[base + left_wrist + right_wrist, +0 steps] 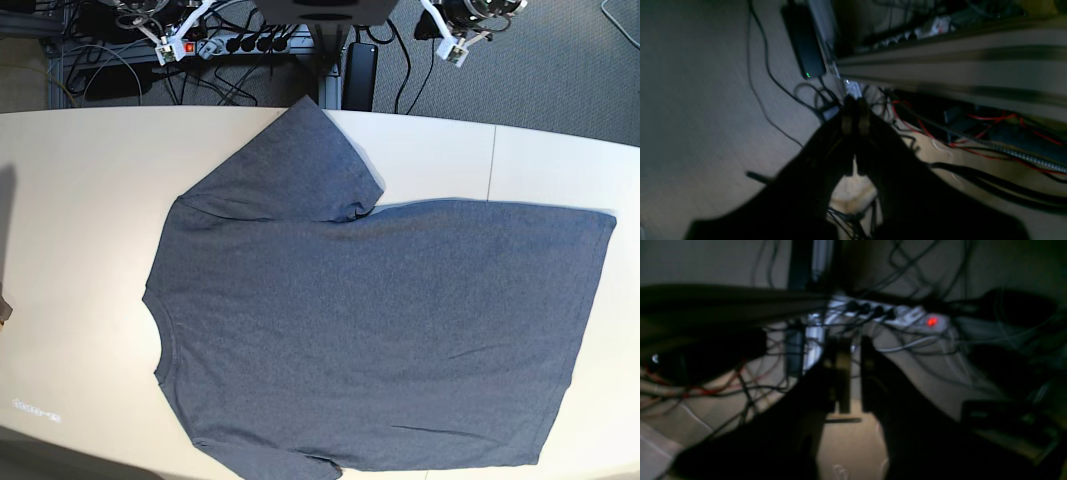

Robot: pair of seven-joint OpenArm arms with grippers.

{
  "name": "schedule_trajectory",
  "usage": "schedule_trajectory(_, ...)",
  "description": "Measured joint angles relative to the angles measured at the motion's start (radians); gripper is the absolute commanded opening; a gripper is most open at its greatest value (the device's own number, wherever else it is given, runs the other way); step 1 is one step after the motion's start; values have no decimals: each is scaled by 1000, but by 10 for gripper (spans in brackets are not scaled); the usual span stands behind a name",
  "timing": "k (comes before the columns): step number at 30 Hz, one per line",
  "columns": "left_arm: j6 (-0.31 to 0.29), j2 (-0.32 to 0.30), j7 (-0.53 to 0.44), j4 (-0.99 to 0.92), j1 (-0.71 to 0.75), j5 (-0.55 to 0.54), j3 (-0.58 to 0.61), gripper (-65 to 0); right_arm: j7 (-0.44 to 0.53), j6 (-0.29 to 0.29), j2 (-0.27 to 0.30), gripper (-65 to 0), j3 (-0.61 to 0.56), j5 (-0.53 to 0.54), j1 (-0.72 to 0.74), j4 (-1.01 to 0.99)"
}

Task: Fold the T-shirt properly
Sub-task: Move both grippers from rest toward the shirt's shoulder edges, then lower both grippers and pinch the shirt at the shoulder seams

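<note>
Pale cream tabletop [80,200] fills most of the base view, with grey carpet and a tangle of cables beyond its far edge. On it the T-shirt [380,330], heathered slate-blue, lies spread flat and plain side up, no lettering showing. Its ribbed neck [160,345] points toward the left edge of the tabletop and its hem [590,330] reaches close to the right edge. One sleeve [300,165] stretches out to the far edge, its tip just at the rim; the opposite sleeve runs off the near edge of the view. A few shallow creases cross the lower body of the cloth.

Both arms sit well apart from the shirt, beyond the far edge of the tabletop, touching no cloth. The left gripper [855,120] hangs over the carpet beside the table's edge rail [957,66], its dark fingers pressed together and clenched on nothing. Near it lie a black power brick [805,46] with a small green light and loose red and black wires [973,133].

The right gripper [853,373] hovers above a white power strip [893,315] with a glowing red switch; a narrow slit shows between its fingers and nothing sits in it, though the view is dim and blurred.
</note>
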Motion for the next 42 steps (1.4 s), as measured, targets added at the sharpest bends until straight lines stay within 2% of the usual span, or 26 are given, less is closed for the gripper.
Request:
schedule_trajectory(5, -8, -74, 4, 274, 149, 31, -53, -649, 0, 2, 112, -607, -74, 48, -140, 249)
schedule_trajectory(12, -11, -185, 9, 631, 325, 92, -84, -641, -8, 1, 275, -607, -80, 46, -330, 613)
schedule_trajectory(17, -14, -232, 14, 861, 408, 93, -141, -545, -10, 2, 376, -607, -80, 44, -382, 829)
schedule_trajectory(19, -13, -240, 37, 946, 428, 95, -179, -492, -34, 2, 401, -573, -80, 43, -381, 899)
schedule_trajectory(23, -6, -260, 121, 1094, 439, 87, -232, -425, -36, 3, 444, -347, -80, -16, -371, 1021)
schedule_trajectory(25, 14, -274, 146, 1154, 439, 84, -237, -401, -39, 4, 462, -269, -81, -43, -348, 1055)
schedule_trajectory(30, 46, -303, 159, 1218, 433, 126, -237, -384, -39, 4, 518, -253, -109, -144, -249, 1078)
schedule_trajectory(33, 102, -327, 167, 1219, 433, 156, -236, -301, -39, 4, 584, -253, -210, -247, -182, 1078)
schedule_trajectory(35, 125, -351, 199, 1219, 434, 177, -236, -287, -37, 3, 618, -225, -291, -286, -135, 1078)
schedule_trajectory(36, 140, -364, 215, 1219, 434, 180, -236, -287, -37, 4, 628, -205, -327, -295, -112, 1078)
schedule_trajectory(42, 146, -437, 272, 1213, 436, 179, -236, -287, -35, 3, 655, -205, -475, -300, 61, 1056)
